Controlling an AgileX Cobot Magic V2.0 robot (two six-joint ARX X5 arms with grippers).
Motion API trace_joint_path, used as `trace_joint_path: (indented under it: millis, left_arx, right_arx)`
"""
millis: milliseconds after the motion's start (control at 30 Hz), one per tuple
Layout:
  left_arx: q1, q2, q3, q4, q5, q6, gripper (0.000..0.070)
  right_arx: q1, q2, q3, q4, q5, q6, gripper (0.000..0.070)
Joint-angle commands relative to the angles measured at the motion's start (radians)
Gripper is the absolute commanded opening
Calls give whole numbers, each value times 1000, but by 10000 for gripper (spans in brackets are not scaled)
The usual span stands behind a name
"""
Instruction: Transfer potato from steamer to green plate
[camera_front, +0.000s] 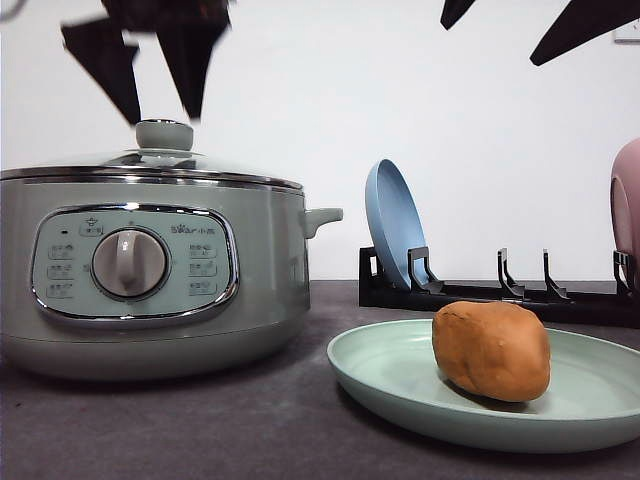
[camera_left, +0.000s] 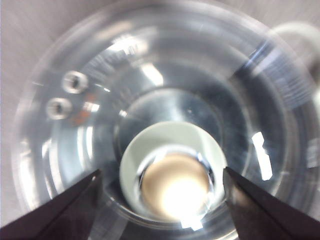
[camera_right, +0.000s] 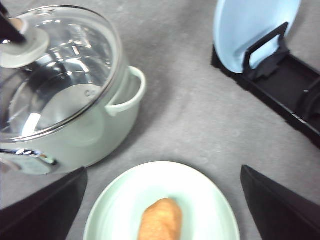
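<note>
The orange-brown potato (camera_front: 492, 350) lies on the pale green plate (camera_front: 400, 395), right of the steamer (camera_front: 150, 280). The right wrist view looks down on the potato (camera_right: 160, 220), the green plate (camera_right: 115, 210) and the steamer (camera_right: 100, 135). The glass lid (camera_left: 150, 75) sits on the steamer. My left gripper (camera_front: 165, 110) hangs open just above the lid's green knob (camera_front: 164, 134), one finger on each side of the knob (camera_left: 172, 177) without touching it. My right gripper (camera_front: 490, 45) is open and empty, high above the green plate.
A black dish rack (camera_front: 500, 290) stands behind the green plate with a blue plate (camera_front: 392, 225) upright at its left end and a pink plate (camera_front: 626, 205) at the right edge. The steamer's side handle (camera_front: 322, 216) points toward the rack.
</note>
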Motion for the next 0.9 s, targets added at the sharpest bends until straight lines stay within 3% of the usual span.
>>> trace_joint_path:
  millis: [0,133,267,467,667,867]
  left_arx:
    - [-8,-34,21,0,6,-2,491]
    - [-9,-120,21,-10,61,-2,471]
    - [-12,-203,21,-21,172,-3,471]
    - [-26,-288,21,-62,308,-3,469]
    - [-43,-319,21,-111,355,-2,469]
    - [-51,-319,21,-127,356,-2,468]
  right_arx:
    - [8,7,17,1,-12,-9,620]
    - [8,7,17,-28,-51,-9,620]
    - [8,7,17,-74,-114,-9,620]
    - [8,7,17,-153,-255,-9,620]
    - [8,7,17,-214,-365,-9,620]
    - [8,7,17,-257,-385,-9,619]
